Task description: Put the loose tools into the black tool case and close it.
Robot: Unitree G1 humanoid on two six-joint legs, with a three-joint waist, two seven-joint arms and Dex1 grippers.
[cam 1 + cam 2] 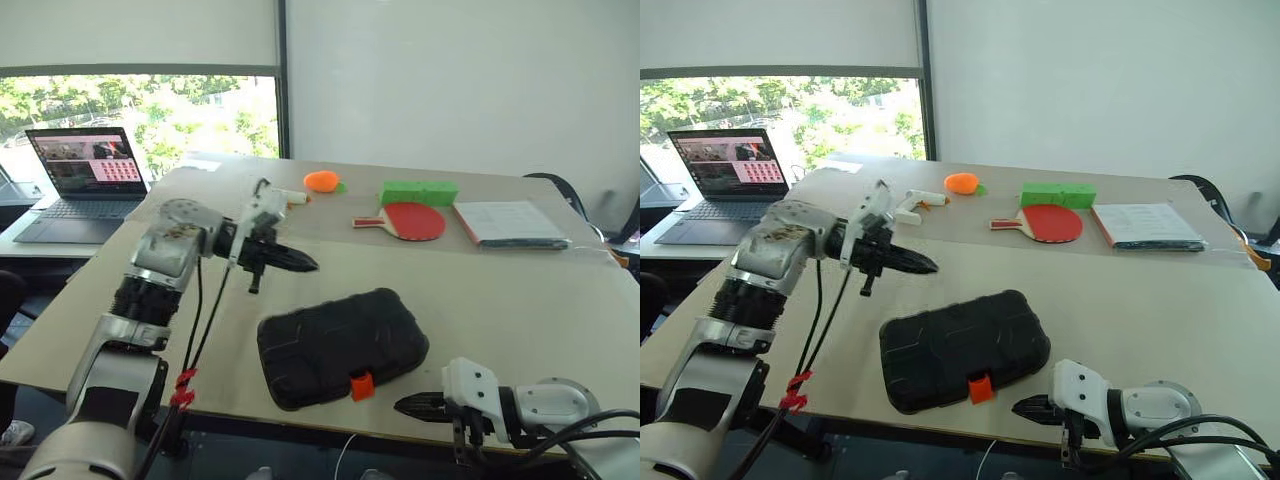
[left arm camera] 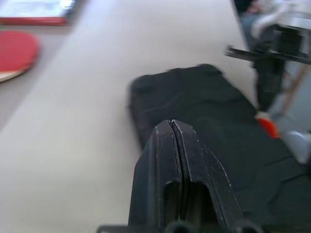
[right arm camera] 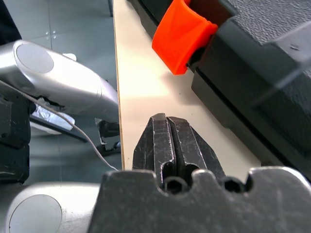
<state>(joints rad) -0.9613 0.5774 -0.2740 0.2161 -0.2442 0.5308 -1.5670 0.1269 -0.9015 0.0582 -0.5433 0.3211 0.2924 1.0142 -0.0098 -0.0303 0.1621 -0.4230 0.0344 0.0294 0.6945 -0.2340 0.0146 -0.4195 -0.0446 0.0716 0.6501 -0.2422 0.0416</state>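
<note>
black moulded plastic tool case (image 1: pixel 342 346) lying closed by the tabletop's (image 1: pixel 520 290) near edge | left pincer (image 1: pixel 305 263) hovering above it, shut, empty | right pincer (image 1: pixel 405 405) shut, empty, sitting beside the case's orange latch (image 1: pixel 361 386)

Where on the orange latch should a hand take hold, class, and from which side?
Best guess: grip the latch by its free lip, coming from the table's near edge. It sticks out from the front wall of the closed case, facing that edge, and the shut right hand already sits just beside it.
</note>
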